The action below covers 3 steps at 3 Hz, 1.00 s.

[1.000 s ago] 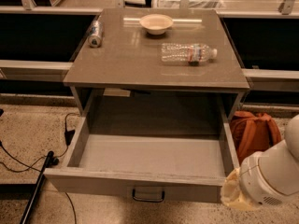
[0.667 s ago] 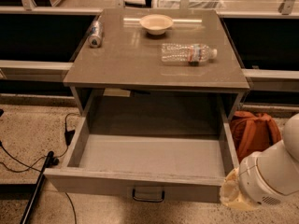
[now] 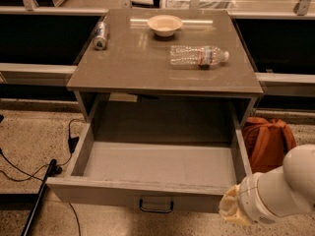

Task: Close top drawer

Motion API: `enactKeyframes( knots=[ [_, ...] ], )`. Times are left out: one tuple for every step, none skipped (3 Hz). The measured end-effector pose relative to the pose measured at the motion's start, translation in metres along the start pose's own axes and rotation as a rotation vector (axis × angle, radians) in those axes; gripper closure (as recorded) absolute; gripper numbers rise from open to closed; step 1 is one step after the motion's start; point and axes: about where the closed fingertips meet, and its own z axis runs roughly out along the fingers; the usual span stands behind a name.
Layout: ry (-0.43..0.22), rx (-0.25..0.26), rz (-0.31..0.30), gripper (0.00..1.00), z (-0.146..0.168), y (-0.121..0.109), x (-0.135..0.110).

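The arm (image 3: 284,187) is a thick, smooth white tube, rounded like a padded sleeve, and its shell catches the room's light along the upper side while the underside falls into grey shadow. Near its end a thin dark seam rings it. Past that ring the white gives way to a lumpy, cream-yellow piece with a soft, crumpled look. That is the gripper (image 3: 230,209), low down just beside the front right corner of the top drawer (image 3: 147,193).
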Motion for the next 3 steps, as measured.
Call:
enactKeyframes(
  knots=[
    [-0.053,0.076,0.007,1.0,0.023,-0.004,0.004],
    [-0.088,0.14,-0.001,0.86,0.036,-0.01,-0.005],
    [-0.121,0.188,-0.009,0.62,0.047,-0.018,-0.02]
  ],
)
